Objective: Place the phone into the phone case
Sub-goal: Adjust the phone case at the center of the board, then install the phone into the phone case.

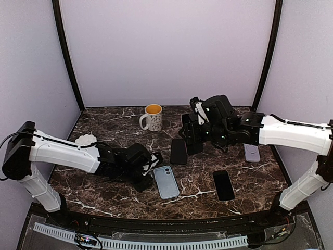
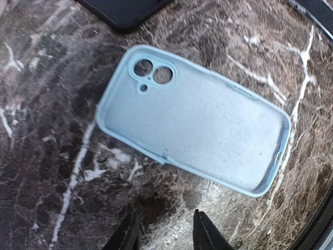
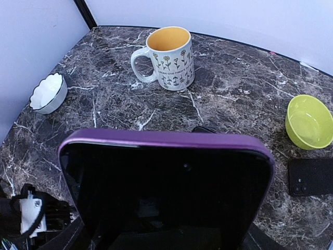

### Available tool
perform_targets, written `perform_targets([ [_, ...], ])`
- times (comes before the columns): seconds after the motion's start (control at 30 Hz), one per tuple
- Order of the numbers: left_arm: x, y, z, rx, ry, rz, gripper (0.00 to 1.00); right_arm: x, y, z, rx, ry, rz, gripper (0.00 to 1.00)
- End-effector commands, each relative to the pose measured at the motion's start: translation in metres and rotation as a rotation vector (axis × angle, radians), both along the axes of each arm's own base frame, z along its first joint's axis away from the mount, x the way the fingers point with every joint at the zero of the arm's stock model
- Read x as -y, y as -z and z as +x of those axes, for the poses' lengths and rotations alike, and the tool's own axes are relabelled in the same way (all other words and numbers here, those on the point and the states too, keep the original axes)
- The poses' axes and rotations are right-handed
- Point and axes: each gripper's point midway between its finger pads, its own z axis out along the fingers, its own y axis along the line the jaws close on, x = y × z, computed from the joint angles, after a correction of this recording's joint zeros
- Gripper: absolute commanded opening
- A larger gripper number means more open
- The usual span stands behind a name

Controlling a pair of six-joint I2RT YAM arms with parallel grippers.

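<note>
The phone [image 3: 166, 187] is off the table, held on edge in the right claw [image 1: 193, 136], which is clamped across it; its dark screen faces the wrist camera and its purple rim runs along the top. Carried this way, it probably has to be tipped flat, screen up, before it can go down into anything.

The case [image 2: 192, 125] lies at about 7 o'clock from the phone, near the front of the table [image 1: 104, 187]; it is pale blue and hollow side up, with the lens holes at its far end, so it is ready to receive the phone. The left claw [image 2: 166, 234] sits low at the case's 9 o'clock, just beside its long edge; its fingers stand partly apart with bare marble between them and grip nothing. It seems placed to steady the case against sliding, since the soft rim would likely skate when pressed.

Room around the case is mixed. A dark slab [image 1: 178, 151] lies at its 1 o'clock, close to the corner, right on the line the phone would descend; a black phone [image 1: 223, 185] lies at 3 o'clock, apart; the table's front edge is near at 6 o'clock. Between 3 and 5 o'clock the marble is bare, the freer side for the right arm to come in.

Farther out, a mug [image 1: 152, 117] stands at 12 o'clock, well apart; a lilac case [image 1: 252, 152] lies beyond the right arm at 2 o'clock.
</note>
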Motion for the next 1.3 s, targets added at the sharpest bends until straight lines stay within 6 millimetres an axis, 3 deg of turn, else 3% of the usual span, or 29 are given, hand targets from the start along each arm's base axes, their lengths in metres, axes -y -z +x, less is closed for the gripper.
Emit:
perform_targets([
  [0.0,0.006,0.031,-0.020,-0.107,0.101,0.041,0.36,0.001,-0.006,0.007,0.017,0.039,0.026,0.12],
  [0.13,0.019,0.048,-0.023,-0.125,0.142,0.062,0.35,0.008,-0.002,0.006,0.015,0.057,0.011,0.12],
  [0.27,0.036,0.051,-0.022,-0.109,0.174,0.043,0.35,0.015,-0.002,0.004,0.015,0.067,0.006,0.11],
  [0.43,0.065,0.035,-0.022,-0.109,0.197,-0.040,0.35,0.017,-0.001,0.001,0.012,0.062,0.000,0.10],
  [0.57,0.068,0.015,-0.019,-0.079,0.189,-0.091,0.35,0.018,-0.001,-0.003,0.011,0.042,0.002,0.07],
  [0.6,0.067,0.002,-0.016,-0.056,0.184,-0.114,0.38,0.016,-0.001,-0.005,0.011,0.025,0.008,0.07],
  [0.63,0.059,-0.002,-0.009,-0.034,0.158,-0.107,0.43,0.014,-0.001,-0.006,0.014,0.013,0.018,0.07],
  [0.7,0.043,-0.033,0.010,0.028,0.086,-0.152,0.60,0.010,0.000,-0.008,0.015,-0.003,0.033,0.06],
  [0.73,0.035,-0.039,0.015,0.029,0.052,-0.159,0.72,0.005,0.003,-0.010,0.013,-0.013,0.040,0.05],
  [0.87,-0.010,-0.068,0.056,0.048,-0.157,-0.210,0.90,-0.025,0.022,-0.025,-0.006,-0.076,0.044,0.00],
  [0.93,-0.045,-0.076,0.085,0.066,-0.312,-0.223,0.94,-0.039,0.036,-0.032,-0.029,-0.100,0.051,0.00],
  [1.07,-0.098,-0.083,0.120,0.106,-0.551,-0.237,0.98,-0.071,0.067,-0.047,-0.059,-0.159,0.026,0.00],
  [1.13,-0.114,-0.088,0.134,0.113,-0.622,-0.252,0.99,-0.083,0.081,-0.053,-0.056,-0.182,-0.022,0.00],
  [1.27,-0.124,-0.105,0.155,0.147,-0.669,-0.277,0.99,-0.096,0.102,-0.060,-0.069,-0.207,-0.063,0.00],
])
